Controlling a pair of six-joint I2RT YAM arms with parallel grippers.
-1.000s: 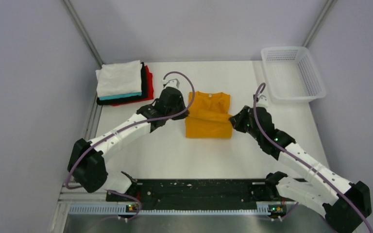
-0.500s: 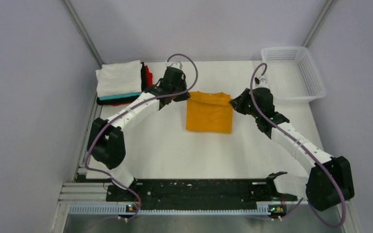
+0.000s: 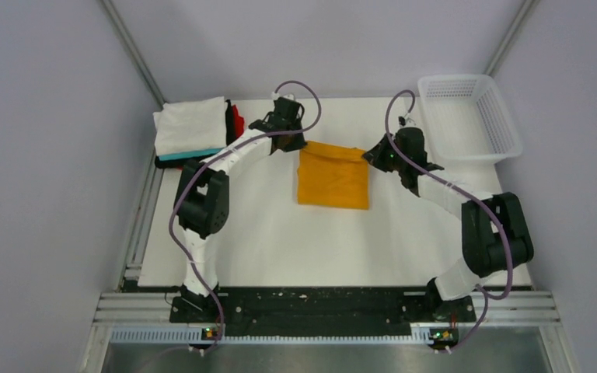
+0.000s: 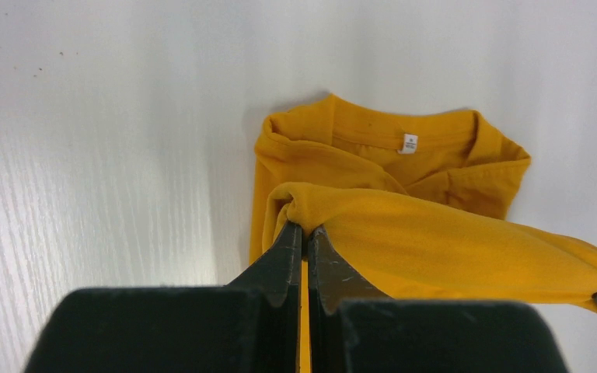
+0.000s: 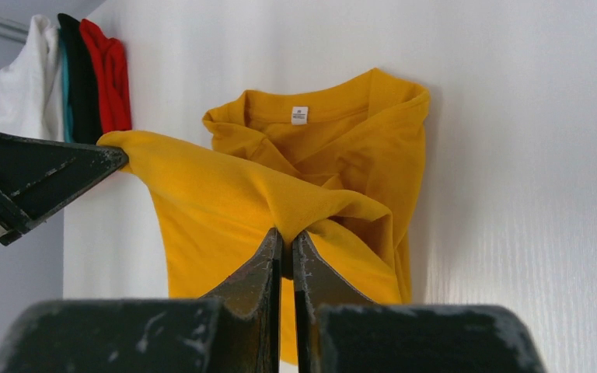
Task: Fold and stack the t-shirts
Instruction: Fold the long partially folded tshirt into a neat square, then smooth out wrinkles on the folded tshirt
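White table (image 3: 264, 241), orange-yellow t-shirt (image 3: 333, 177) at far edge, left gripper (image 4: 305, 231) and right gripper (image 5: 288, 235) clamped on its lifted fold, folded stack (image 3: 193, 130) in far-left corner

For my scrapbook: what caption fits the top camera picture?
Left pincer and right pincer pinch up one edge of the orange-yellow cloth t-shirt.

Lab test cell: white table (image 3: 280, 233), grey panels (image 3: 47, 155), aluminium framing (image 3: 130, 47).

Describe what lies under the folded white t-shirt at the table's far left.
A teal t-shirt, then a black t-shirt and a red t-shirt. Only their edges show; the white t-shirt covers the rest.
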